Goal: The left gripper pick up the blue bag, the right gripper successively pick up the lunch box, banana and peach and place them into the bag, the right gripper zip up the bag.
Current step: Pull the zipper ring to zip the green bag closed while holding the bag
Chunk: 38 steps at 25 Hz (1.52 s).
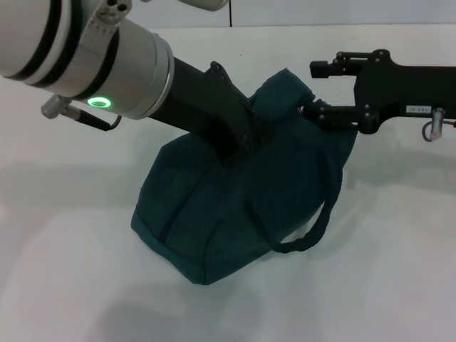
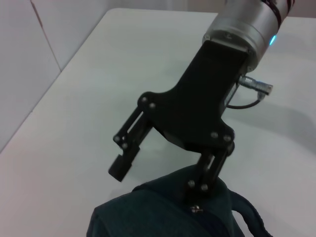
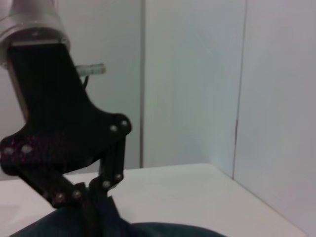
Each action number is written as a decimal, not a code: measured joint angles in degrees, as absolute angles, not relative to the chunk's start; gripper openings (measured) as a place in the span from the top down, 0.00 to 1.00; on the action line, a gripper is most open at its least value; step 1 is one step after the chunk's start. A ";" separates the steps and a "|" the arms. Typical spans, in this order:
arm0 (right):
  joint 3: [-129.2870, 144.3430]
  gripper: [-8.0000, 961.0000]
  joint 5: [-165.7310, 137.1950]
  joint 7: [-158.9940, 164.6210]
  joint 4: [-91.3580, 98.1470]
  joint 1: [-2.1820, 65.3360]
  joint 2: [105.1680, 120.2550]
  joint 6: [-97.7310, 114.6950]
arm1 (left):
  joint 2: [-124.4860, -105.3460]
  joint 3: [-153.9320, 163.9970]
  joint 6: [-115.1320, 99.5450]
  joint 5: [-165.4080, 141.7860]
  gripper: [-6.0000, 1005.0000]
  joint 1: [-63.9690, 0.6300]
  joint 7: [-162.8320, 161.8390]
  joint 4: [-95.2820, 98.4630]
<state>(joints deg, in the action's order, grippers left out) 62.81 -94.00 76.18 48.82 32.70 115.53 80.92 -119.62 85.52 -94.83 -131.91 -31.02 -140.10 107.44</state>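
The blue bag [image 1: 235, 206] sits tilted on the white table, with one loop handle [image 1: 313, 228] hanging down its right side. My left gripper [image 1: 239, 148] reaches in from the upper left and is shut on the fabric at the bag's top; the right wrist view shows its fingers [image 3: 91, 210] pressed together into the bag [image 3: 163, 231]. My right gripper [image 1: 311, 90] comes in from the right and is open. One fingertip [image 2: 121, 170] hangs free, and the other finger [image 2: 203, 180] rests on the bag's top [image 2: 148, 212] beside the metal zipper pull [image 2: 196, 209]. The lunch box, banana and peach are out of view.
The white table [image 1: 399, 271] stretches around the bag. Its far-left edge [image 2: 49, 89] meets a pale wall. Pale wall panels [image 3: 197, 74] stand behind the table corner.
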 joint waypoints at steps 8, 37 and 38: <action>64.21 0.30 -95.02 75.86 49.55 32.21 115.33 81.16 | -119.61 85.52 -94.70 -131.93 0.94 -31.21 -140.10 107.41; 65.15 0.30 -84.87 69.44 50.06 26.85 115.77 79.29 | -119.70 85.48 -94.03 -131.83 0.94 -30.85 -140.10 107.20; 65.22 0.30 -84.02 68.86 49.91 26.68 115.77 79.29 | -119.70 85.48 -94.03 -131.83 0.94 -30.85 -140.10 107.14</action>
<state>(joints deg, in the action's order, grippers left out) 65.22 -84.02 68.86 49.91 26.68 115.77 79.29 -119.70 85.48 -94.03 -131.83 -30.85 -140.10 107.14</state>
